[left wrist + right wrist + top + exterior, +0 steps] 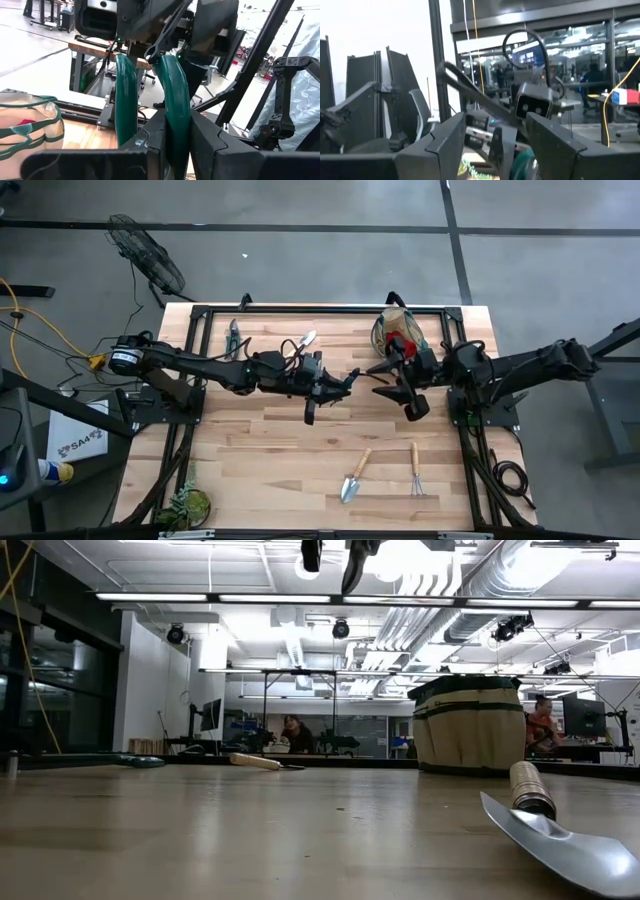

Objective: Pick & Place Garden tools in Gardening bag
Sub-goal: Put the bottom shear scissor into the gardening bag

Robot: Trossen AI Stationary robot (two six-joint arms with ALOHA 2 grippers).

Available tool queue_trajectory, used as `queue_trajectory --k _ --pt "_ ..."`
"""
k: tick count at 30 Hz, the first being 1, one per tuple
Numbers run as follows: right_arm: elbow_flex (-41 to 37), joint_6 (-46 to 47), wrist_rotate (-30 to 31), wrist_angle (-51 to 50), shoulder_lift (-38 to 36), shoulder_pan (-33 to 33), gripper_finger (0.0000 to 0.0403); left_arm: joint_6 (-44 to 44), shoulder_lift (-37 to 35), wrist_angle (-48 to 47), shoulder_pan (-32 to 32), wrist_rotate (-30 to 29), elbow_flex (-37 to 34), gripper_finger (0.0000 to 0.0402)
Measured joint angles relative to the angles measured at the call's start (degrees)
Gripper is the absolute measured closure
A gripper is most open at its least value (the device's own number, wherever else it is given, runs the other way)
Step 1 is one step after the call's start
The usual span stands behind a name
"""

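Note:
My left gripper point(333, 386) is above the middle of the table, level, shut on a green-handled pruner point(170, 95) whose dark pivot end points at my right gripper point(382, 378). That gripper is open, facing it from the right; the pruner's green handles show low beyond its fingers. The tan gardening bag point(395, 330) stands on its base at the far right, with a red cloth point(399, 340) in it. A second pruner point(235, 336) and a trowel point(300, 343) lie at the far side. Another trowel point(354, 476) and a hand rake point(415, 471) lie near the front. My left gripper pinches one green handle point(175, 131) of the pruner between its two fingers, near that handle's free end. The other handle point(125, 100) runs outside one finger. The fingers lie level, along the handle. The pruner is lifted clear of the table, sticking out toward the table's right.
A leafy plant clump point(186, 505) sits at the near left corner. Black frame rails point(300, 308) run along the table's far edge and sides. People sit at desks in the room beyond point(292, 730). Bare wood lies between the arms and the front tools.

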Motion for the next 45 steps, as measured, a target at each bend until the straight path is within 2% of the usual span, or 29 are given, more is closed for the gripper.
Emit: queue_trajectory --k 8,11,15,22,23,28,36,38,45 --pt "0.00 -0.33 2.00 1.40 0.26 0.00 0.0203 0.00 0.00 -0.16 0.00 -0.03 0.00 0.0353" --pt "0.00 -0.33 2.90 1.50 0.26 0.00 0.0220 0.00 0.00 -0.16 0.00 -0.05 0.00 0.0353" --pt "0.00 -0.33 2.99 1.78 0.26 0.00 0.0269 0.00 0.00 -0.14 0.00 -0.05 0.00 0.0353" --pt "0.00 0.05 2.97 1.75 0.26 -0.02 0.0385 0.00 0.00 -0.16 0.00 -0.04 0.00 0.0353" --pt "0.00 0.34 2.99 1.75 0.26 -0.02 0.0392 0.00 0.00 -0.14 0.00 -0.04 0.00 0.0353" --pt "0.00 4.47 2.80 1.66 0.26 -0.76 0.0398 -0.41 0.00 -0.14 0.00 0.23 0.00 0.0353" --pt "0.00 5.70 2.86 -0.58 -0.36 -0.87 0.0399 -0.43 0.00 -0.16 0.02 1.71 0.00 0.0353" --pt "0.00 5.70 2.95 -1.28 -0.66 -0.87 0.0399 -0.50 0.00 -0.16 -0.02 1.98 0.00 0.0340" --pt "0.00 5.70 4.19 -1.94 -0.98 -0.87 0.0399 -0.63 0.00 -0.48 -0.04 1.70 0.00 0.0225"
